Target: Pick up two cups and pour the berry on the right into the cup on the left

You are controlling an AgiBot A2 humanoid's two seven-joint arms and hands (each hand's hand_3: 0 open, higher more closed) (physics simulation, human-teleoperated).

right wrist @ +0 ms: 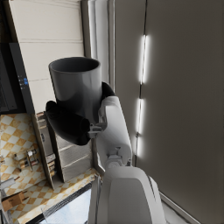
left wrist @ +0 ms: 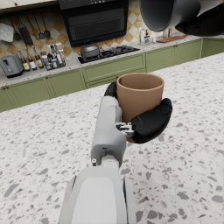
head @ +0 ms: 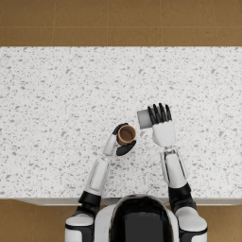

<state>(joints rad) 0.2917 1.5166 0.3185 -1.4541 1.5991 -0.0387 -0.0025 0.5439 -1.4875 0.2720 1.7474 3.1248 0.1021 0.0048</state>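
My left hand (head: pixel 124 142) holds a brown cup (head: pixel 126 134) upright above the speckled counter (head: pixel 56 104); in the left wrist view the brown cup (left wrist: pixel 139 95) sits in the dark fingers (left wrist: pixel 151 121). My right hand (head: pixel 160 118) grips a grey cup (head: pixel 144 118) tipped on its side, mouth toward the brown cup and just right of it. The grey cup (left wrist: pixel 168 13) shows above the brown one, and it appears again as the grey cup (right wrist: pixel 76 85) in my right hand (right wrist: pixel 70 122). No berry is visible in any view.
The white speckled counter spreads wide around both hands, with its front edge (head: pixel 47 198) near my body and brown floor beyond the far edge. A kitchen with green cabinets (left wrist: pixel 65 81) and a stove (left wrist: pixel 100 52) lies behind.
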